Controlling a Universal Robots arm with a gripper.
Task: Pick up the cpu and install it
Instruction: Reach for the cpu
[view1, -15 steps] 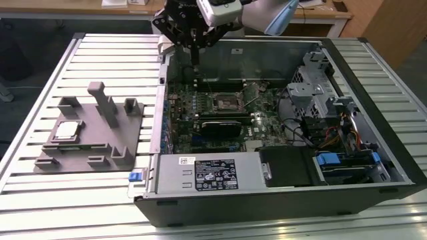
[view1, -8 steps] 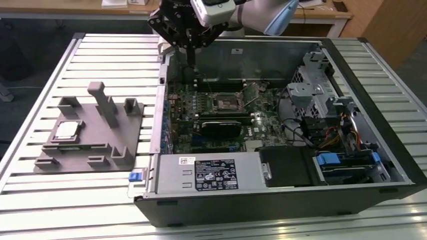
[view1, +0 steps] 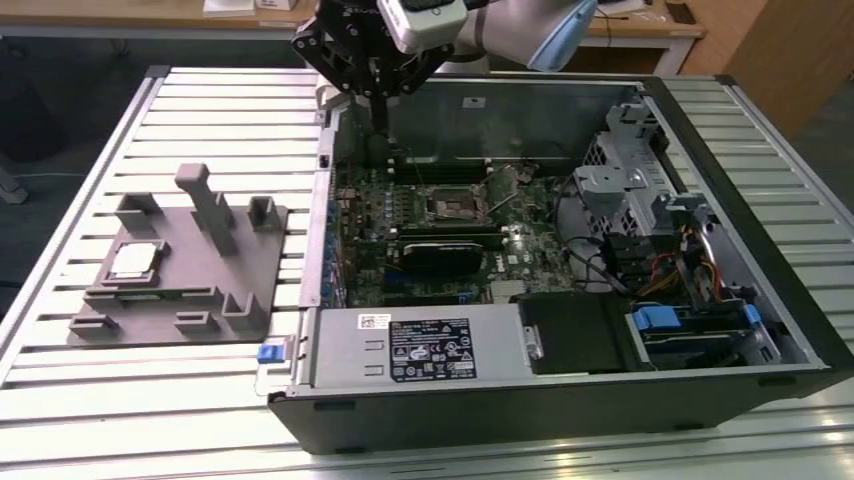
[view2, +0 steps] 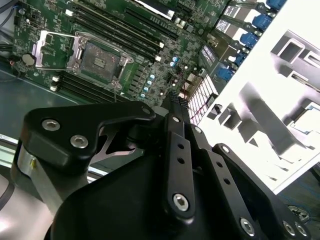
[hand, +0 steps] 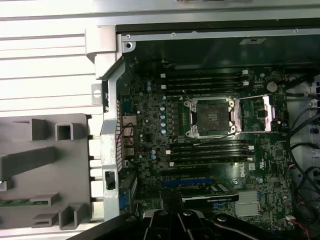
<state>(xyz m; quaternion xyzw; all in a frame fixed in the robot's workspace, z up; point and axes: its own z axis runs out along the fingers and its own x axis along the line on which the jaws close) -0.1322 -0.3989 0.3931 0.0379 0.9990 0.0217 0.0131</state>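
The cpu (view1: 134, 261) sits flat in its pocket on the grey tray (view1: 180, 272), over on the exterior view's left, well apart from the gripper (view1: 380, 126), which hangs clenched and empty over the open case (view1: 534, 422), near its tray-side wall. I'd guess the chip is light, stiff and slick on top with a fragile underside, so grab it by the edges, gently. The socket (hand: 212, 116) looks open and bare. It's all on a slatted metal table (view1: 214, 110), with wooden desks behind
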